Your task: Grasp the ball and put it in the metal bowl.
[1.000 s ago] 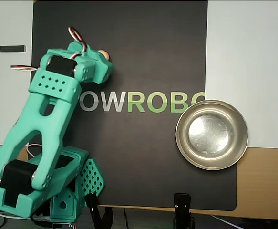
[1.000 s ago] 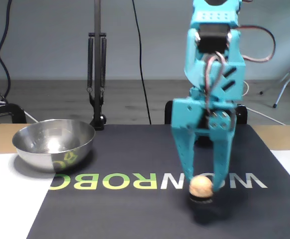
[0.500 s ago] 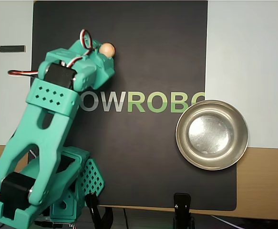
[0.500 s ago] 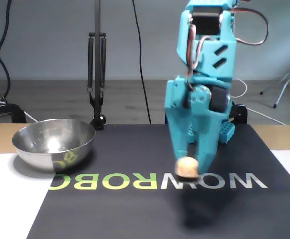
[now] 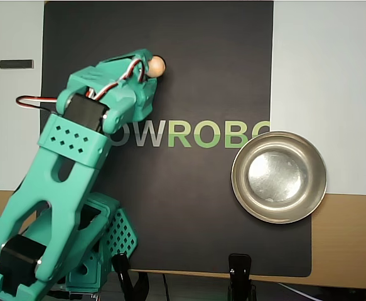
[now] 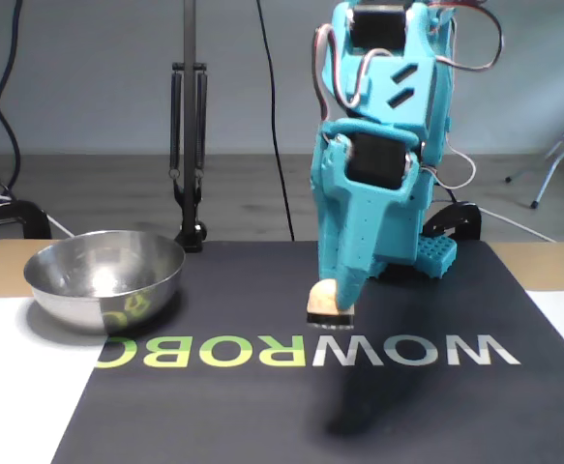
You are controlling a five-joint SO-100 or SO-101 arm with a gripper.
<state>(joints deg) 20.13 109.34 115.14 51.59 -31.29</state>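
The pale tan ball (image 5: 158, 64) sits between the fingertips of my teal gripper (image 5: 150, 69) near the far-left part of the black mat. In the fixed view the gripper (image 6: 330, 309) points down and is shut on the ball (image 6: 321, 296), holding it above the mat, with its shadow on the mat below it. The metal bowl (image 5: 240, 191) stands empty at the mat's right edge in the overhead view. In the fixed view it is at the left (image 6: 98, 290), well apart from the gripper.
The black mat (image 5: 201, 207) carries WOWROBO lettering and lies on a white and wood table. A small black bar (image 5: 16, 63) lies on the white surface at left. A black clamp (image 5: 240, 276) sits at the near edge. A black stand (image 6: 190, 145) rises behind the bowl.
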